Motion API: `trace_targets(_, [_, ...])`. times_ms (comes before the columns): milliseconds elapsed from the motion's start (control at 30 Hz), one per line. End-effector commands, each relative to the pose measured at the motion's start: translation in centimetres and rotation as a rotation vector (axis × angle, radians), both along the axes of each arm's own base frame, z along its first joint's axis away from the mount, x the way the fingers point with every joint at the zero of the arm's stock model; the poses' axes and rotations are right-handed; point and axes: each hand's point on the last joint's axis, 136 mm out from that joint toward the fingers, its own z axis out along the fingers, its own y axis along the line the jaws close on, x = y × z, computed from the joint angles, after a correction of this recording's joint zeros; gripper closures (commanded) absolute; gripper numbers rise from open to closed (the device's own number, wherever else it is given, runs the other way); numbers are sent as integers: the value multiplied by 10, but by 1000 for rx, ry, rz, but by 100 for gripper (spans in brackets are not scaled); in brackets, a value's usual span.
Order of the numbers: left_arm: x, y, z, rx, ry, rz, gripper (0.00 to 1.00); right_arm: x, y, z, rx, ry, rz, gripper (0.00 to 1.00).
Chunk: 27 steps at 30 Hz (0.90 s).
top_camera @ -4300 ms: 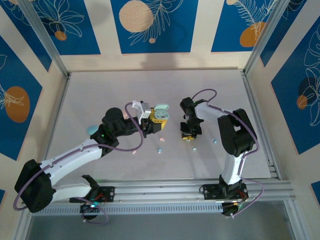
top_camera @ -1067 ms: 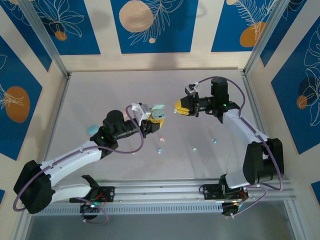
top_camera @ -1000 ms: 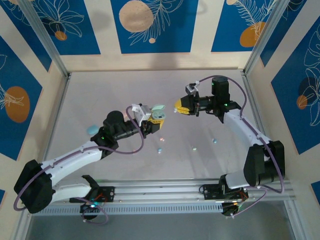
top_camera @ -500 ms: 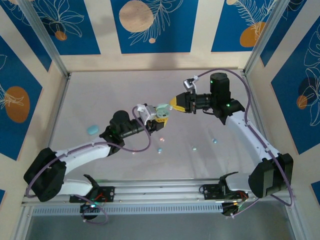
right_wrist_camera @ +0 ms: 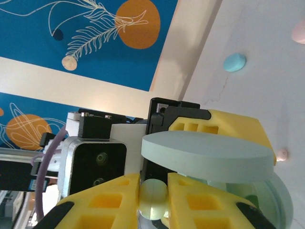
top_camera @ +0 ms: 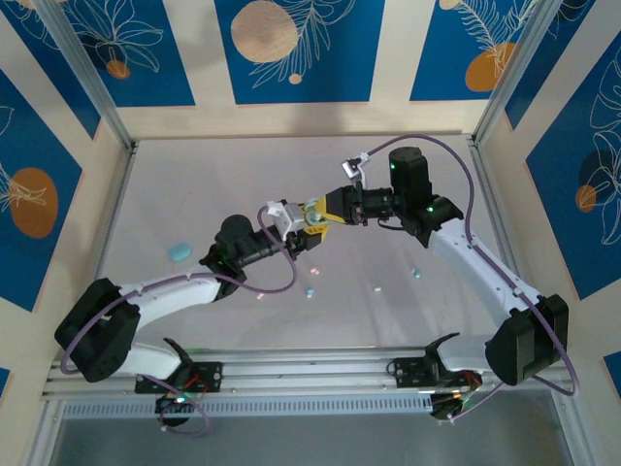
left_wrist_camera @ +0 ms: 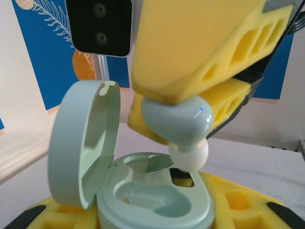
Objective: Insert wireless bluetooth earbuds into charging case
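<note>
Entry 1, right gripper (top_camera: 326, 209): in the earliest picture we find it low over the grey table (top_camera: 194, 184). We now list it raised, swung left, and drawn up against the left gripper (top_camera: 299, 221), from which it stood apart a second ago.

Entry 2, small glossy mint-green earbud with a white tip (left_wrist_camera: 178, 121): pinched between the right gripper's yellow fingers (right_wrist_camera: 205, 205), it comes with them to hang over the open, rounded plastic mint-green charging case (left_wrist_camera: 152, 202), white tip at a socket's mouth.

Entry 3, left gripper: we log it only slightly shifted, a little lower, the case still in its grip.
</note>
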Motion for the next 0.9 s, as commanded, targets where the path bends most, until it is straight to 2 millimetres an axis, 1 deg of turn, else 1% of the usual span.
trace_targets(0, [-3, -3, 24, -61, -48, -23, 72, -2, 0, 1, -39, -61, -25, 78])
trace_targets(167, [-4, -3, 26, -64, -42, -24, 72, 1, 2, -6, -77, -79, -50, 78])
trace_targets(467, [-4, -4, 27, -67, -35, -29, 72, 3, 7, -7, -93, -106, -65, 78])
trace_targets(633, [-3, -3, 30, -80, -38, -24, 72, 5, 6, -15, -160, -146, -96, 78])
trace_targets(867, [-4, -4, 32, -94, -39, -31, 72, 6, 4, -19, -220, -193, -120, 78])
